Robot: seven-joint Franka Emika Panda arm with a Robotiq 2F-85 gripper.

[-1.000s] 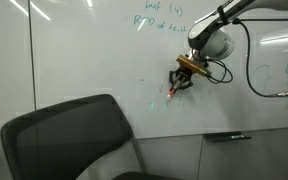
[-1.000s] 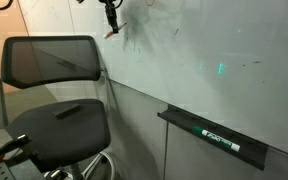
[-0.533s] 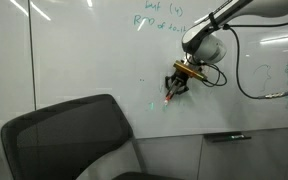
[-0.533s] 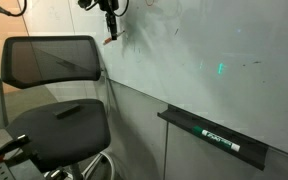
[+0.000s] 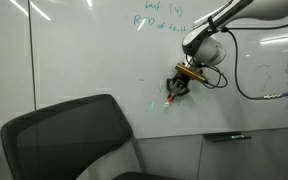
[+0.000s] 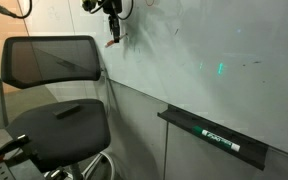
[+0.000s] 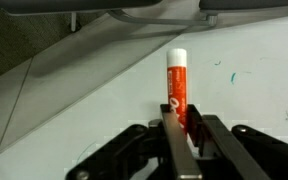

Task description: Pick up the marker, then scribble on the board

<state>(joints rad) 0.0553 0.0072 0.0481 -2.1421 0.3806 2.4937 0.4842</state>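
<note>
The marker [image 7: 176, 85] is red-orange, the board [image 5: 84, 60] white with green scribbles [image 5: 154, 21].

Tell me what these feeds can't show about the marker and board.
Tip contact: in both exterior views the marker is too small to show whether it touches the board; the wrist view looks along its barrel.
Green handwriting: too faint to read in an exterior view.
Arm: cut off at the upper right of an exterior view.
</note>
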